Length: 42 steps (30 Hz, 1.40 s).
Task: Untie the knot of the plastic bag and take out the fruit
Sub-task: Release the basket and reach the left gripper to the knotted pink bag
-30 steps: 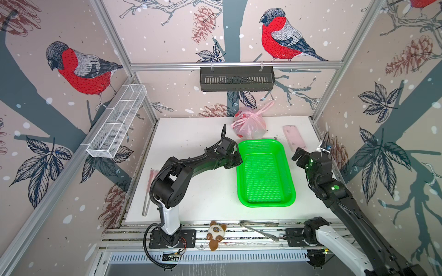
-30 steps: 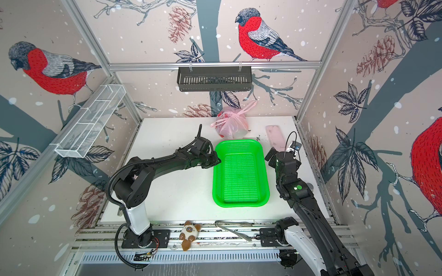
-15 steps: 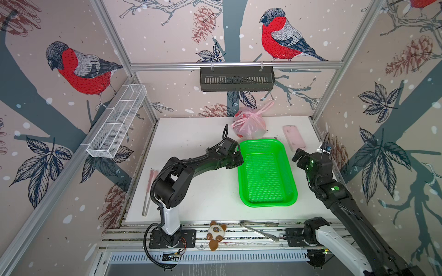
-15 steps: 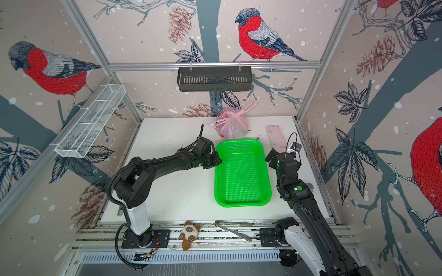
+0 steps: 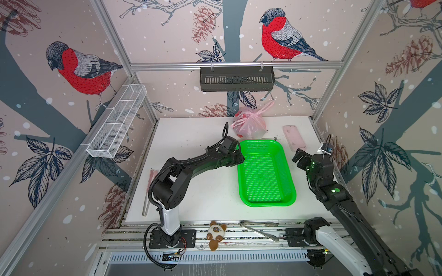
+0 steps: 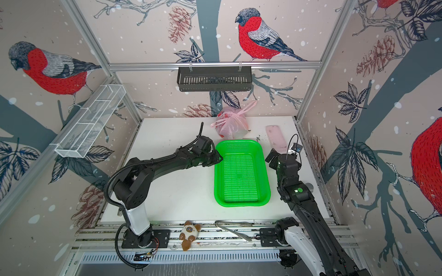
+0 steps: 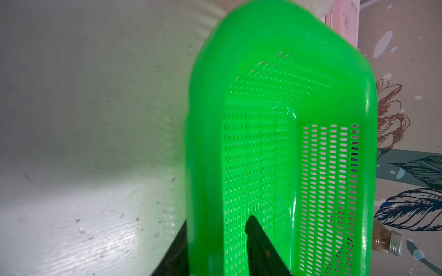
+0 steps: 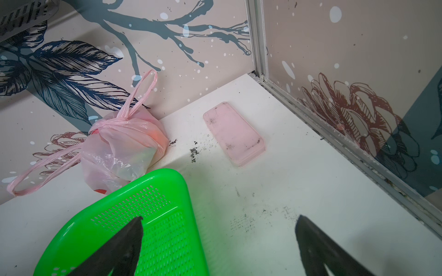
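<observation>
On the tabletop (image 5: pixel 191 133) the green perforated basket (image 5: pixel 265 176) lies just before the plastic bag (image 5: pixel 250 125) at the back wall; the left gripper (image 5: pixel 240 157) has just eased its fingers (image 7: pixel 260 248) apart astride the basket's rim, the right gripper (image 8: pixel 219 217) gapes wide and empty, so the untouched knot (image 8: pixel 120 118) likely comes next.

Passable over bare table (image 5: pixel 215 205) in front of the green basket's (image 5: pixel 267 204) near rim. Blocked just behind its far rim by the plastic bag (image 5: pixel 248 125), beyond its far right corner by the pink slab (image 5: pixel 294 139).
</observation>
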Each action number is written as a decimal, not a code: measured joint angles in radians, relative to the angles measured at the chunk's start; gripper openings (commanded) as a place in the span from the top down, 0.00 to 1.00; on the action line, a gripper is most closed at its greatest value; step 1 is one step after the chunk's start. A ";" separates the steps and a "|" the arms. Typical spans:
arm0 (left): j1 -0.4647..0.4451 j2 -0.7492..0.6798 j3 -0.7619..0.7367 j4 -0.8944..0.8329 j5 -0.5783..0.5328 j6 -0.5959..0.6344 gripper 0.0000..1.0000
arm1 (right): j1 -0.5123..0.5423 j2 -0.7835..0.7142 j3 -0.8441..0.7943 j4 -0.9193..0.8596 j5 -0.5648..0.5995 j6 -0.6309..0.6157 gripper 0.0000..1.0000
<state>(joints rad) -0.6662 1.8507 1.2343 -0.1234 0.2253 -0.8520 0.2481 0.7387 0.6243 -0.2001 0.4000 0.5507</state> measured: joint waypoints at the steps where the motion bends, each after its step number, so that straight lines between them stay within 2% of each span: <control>1: 0.000 -0.003 0.005 0.000 -0.002 0.007 0.49 | 0.000 -0.002 0.000 0.000 -0.001 0.000 0.01; 10: 0.012 -0.060 0.084 -0.079 -0.047 0.064 0.32 | 0.000 -0.016 -0.005 -0.001 -0.026 0.025 0.00; 14: 0.065 -0.087 0.121 -0.103 -0.069 0.109 0.25 | 0.027 -0.005 -0.010 -0.001 -0.039 0.032 0.01; 18: 0.134 -0.056 0.225 -0.158 -0.070 0.188 0.16 | 0.098 0.028 -0.001 -0.013 -0.040 0.050 0.01; 23: 0.175 0.085 0.456 -0.211 -0.039 0.329 0.09 | 0.176 0.049 0.020 -0.035 0.005 0.059 0.01; 28: 0.197 0.320 0.785 -0.288 0.026 0.447 0.07 | 0.207 0.073 0.024 -0.038 0.035 0.080 0.01; 34: 0.199 0.571 1.094 -0.348 0.059 0.512 0.05 | 0.222 0.104 0.030 -0.034 0.043 0.085 0.00; 37: 0.201 0.637 1.150 -0.341 0.065 0.516 0.04 | 0.224 0.125 0.038 -0.030 0.042 0.084 0.00; 42: 0.204 0.695 1.157 -0.300 0.084 0.507 0.06 | 0.224 0.175 0.054 -0.018 0.040 0.076 0.01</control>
<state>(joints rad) -0.4618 2.5458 2.3913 -0.4236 0.3088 -0.3454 0.4721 0.9138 0.6781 -0.2176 0.4400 0.6266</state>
